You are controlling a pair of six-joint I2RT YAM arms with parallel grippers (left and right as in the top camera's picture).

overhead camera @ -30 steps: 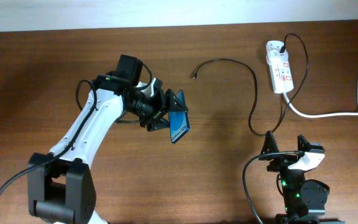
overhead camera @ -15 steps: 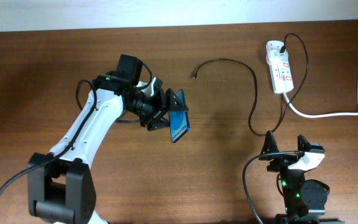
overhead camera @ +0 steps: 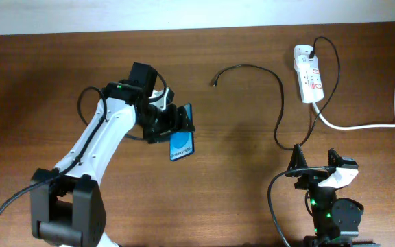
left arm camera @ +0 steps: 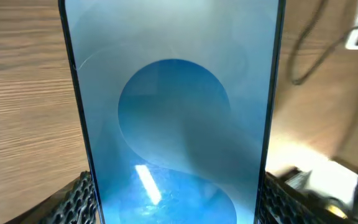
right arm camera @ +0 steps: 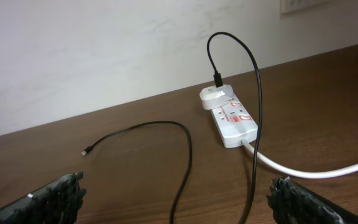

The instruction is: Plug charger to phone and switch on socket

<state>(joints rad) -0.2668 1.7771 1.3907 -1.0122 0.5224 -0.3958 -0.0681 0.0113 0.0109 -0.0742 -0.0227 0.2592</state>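
Your left hand [overhead camera: 172, 125] is closed on the phone [overhead camera: 182, 146], gripping it by its long edges near the middle, so the blue screen faces up toward the overhead camera. From the left wrist the screen fills most of the view, with a ribbed finger pad [left arm camera: 78, 200] pressed against each side. The phone sits left of centre over the counter [overhead camera: 46, 75], clear of the wood.

Your right hand [overhead camera: 317, 159] rests near the front right edge, its fingers spread wide with nothing between them.

The charger [overhead camera: 280, 96] lies loose on the counter. Its white plug [overhead camera: 312, 51] is seated in the far end of the socket [overhead camera: 310, 81]. The cable loops down toward the right hand and back up, and the connector tip [overhead camera: 214, 84] rests on bare wood, well apart from the phone. A thick white cord [overhead camera: 362, 126] leaves the socket's near end toward the right edge.
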